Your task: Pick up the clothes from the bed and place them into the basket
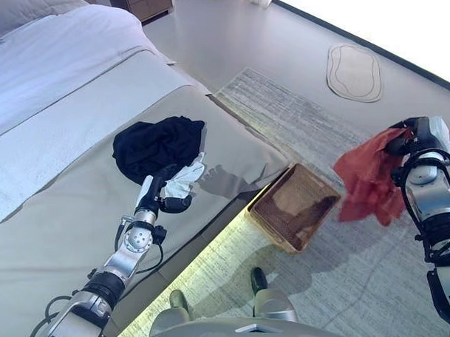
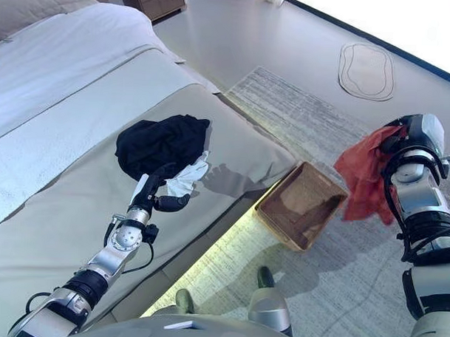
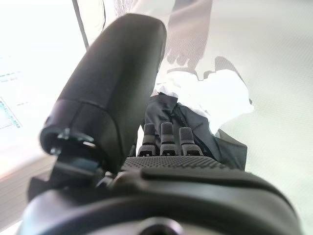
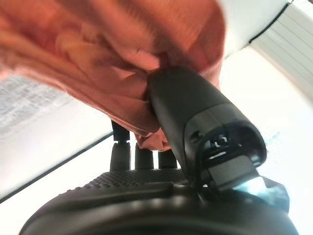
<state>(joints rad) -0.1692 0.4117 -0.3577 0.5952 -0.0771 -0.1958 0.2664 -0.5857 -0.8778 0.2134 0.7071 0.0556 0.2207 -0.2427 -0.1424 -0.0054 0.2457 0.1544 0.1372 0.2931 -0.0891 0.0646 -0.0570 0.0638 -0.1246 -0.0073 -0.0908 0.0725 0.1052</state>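
Basket (image 1: pixel 295 206) sits empty while my right hand (image 1: pixel 409 142) clamps fingers on the red cloth (image 1: pixel 369 177) beside it, my left hand (image 1: pixel 167 194) open over the white and black clothes (image 1: pixel 159 145) on the bed (image 1: pixel 63 133).

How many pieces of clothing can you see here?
3: a black garment and a white cloth on the bed, and a red cloth held by the right hand. More could be hidden underneath.

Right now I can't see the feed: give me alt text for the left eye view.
The right hand holds a rust-red cloth hanging in the air beside the brown woven basket on the grey rug. The left hand reaches over the grey bed at a white cloth beside a black garment.
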